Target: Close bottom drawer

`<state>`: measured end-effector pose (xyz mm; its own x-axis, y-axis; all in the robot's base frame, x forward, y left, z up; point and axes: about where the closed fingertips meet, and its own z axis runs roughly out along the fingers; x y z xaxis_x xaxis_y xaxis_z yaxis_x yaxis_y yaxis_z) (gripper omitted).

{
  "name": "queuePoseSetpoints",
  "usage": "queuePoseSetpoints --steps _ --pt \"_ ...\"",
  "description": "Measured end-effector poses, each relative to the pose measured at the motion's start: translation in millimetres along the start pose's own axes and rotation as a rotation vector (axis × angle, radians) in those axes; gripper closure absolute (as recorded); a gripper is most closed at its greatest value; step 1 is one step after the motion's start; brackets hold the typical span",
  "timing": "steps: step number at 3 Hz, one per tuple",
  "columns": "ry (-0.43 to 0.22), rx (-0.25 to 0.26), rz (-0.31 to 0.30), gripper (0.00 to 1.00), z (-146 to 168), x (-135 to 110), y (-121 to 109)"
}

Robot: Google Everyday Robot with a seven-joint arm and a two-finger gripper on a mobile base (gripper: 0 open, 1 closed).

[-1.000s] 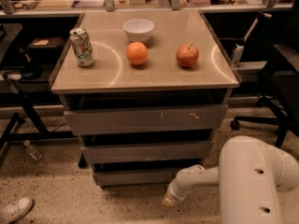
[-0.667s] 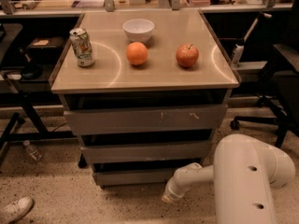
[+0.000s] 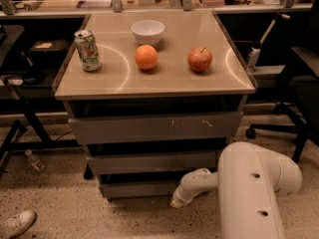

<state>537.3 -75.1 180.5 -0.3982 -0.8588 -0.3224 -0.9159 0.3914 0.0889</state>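
The bottom drawer [image 3: 137,188] is the narrowest of three stacked grey-brown drawers under the tabletop, its plain front panel low near the floor. My white arm reaches in from the lower right. Its gripper [image 3: 178,201] sits at the drawer front's right end, close to the floor, touching or nearly touching the panel. The mid-width drawer [image 3: 149,162] and the widest drawer [image 3: 154,127], with white scratches, are above it.
On the tabletop [image 3: 114,81] stand a drink can [image 3: 87,50], a white bowl [image 3: 148,32], an orange [image 3: 146,57] and an apple [image 3: 200,59]. An office chair [image 3: 299,83] is at the right. A shoe [image 3: 17,223] and a bottle [image 3: 34,160] lie on the floor at left.
The arm has shifted a little to the left, bringing the gripper closer against the bottom drawer's front. The drawers look much the same.
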Motion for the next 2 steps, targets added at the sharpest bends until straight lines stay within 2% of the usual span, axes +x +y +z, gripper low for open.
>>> queuePoseSetpoints --steps 2 --pt "-0.002 0.061 -0.034 1.00 -1 -23 -32"
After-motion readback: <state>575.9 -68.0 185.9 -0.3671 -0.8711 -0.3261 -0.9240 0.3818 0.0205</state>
